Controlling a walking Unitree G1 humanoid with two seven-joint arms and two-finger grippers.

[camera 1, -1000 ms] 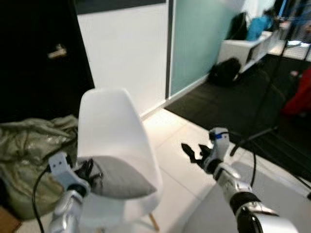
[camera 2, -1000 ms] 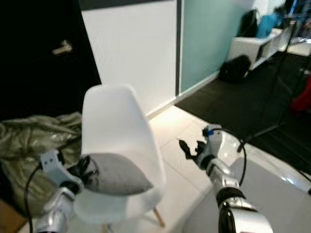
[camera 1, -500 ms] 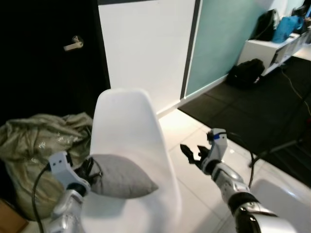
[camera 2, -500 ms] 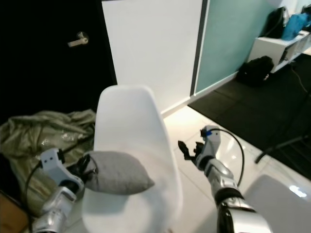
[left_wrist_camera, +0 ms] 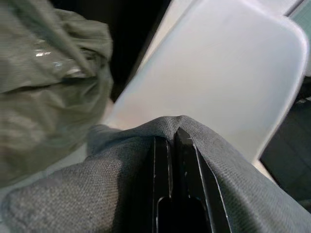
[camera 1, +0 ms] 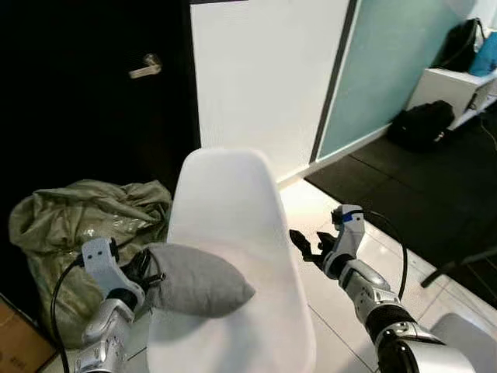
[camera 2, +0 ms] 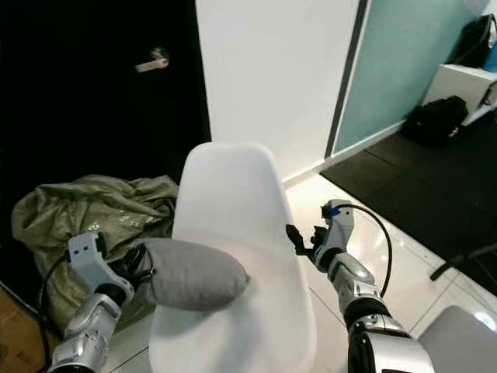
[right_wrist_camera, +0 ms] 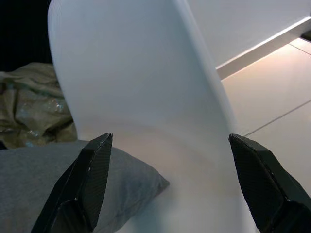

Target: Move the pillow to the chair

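Note:
A grey pillow point(camera 1: 198, 280) hangs over the seat of a white shell chair point(camera 1: 229, 225), held at its left end. My left gripper point(camera 1: 146, 272) is shut on the pillow point(left_wrist_camera: 68, 194), its two black fingers point(left_wrist_camera: 165, 165) pressed together into the fabric. My right gripper point(camera 1: 304, 247) stands open beside the chair's right edge, level with the seat. In the right wrist view its fingertips point(right_wrist_camera: 92, 170) straddle the chair back point(right_wrist_camera: 141, 97), with the pillow's corner point(right_wrist_camera: 73, 179) below.
A crumpled olive-green cover point(camera 1: 70, 225) lies on the floor left of the chair. Behind are a dark door with a lever handle point(camera 1: 145, 66), a white wall panel and a teal glass panel point(camera 1: 396, 62). A black bag point(camera 1: 419, 124) sits at the far right.
The camera has moved closer to the chair and turned left, so the scene has shifted right. The pillow stays in my left gripper and sits further over the seat.

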